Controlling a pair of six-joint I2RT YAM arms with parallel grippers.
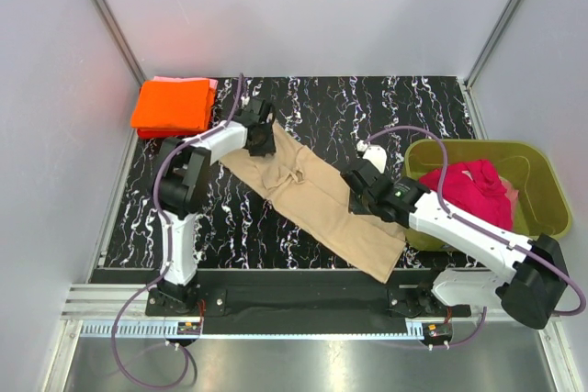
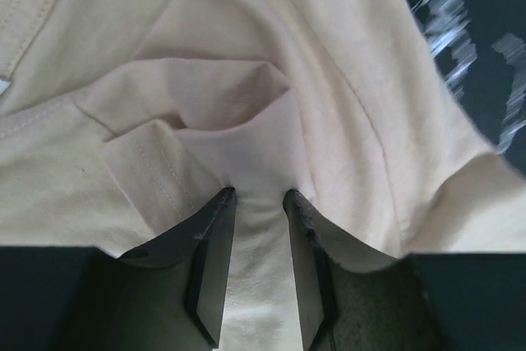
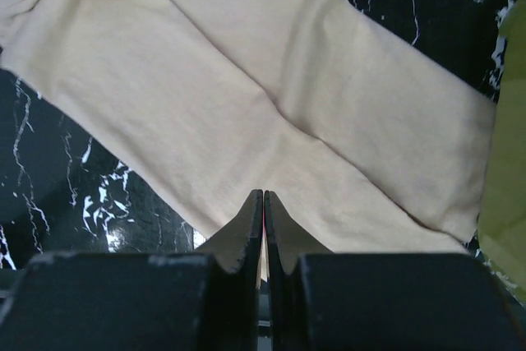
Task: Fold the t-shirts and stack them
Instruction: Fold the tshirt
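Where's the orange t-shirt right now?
In the top view, the folded orange t-shirt lies at the table's far left corner, just beyond the left gripper and the tan t-shirt.

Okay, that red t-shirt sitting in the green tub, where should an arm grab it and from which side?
Probably pinch the highest crumpled ridge of the magenta-red t-shirt, coming straight down from above. It lies bunched in a heap inside the olive-green tub, so the walls block a sideways approach, and no clear hem or sleeve shows to pick out.
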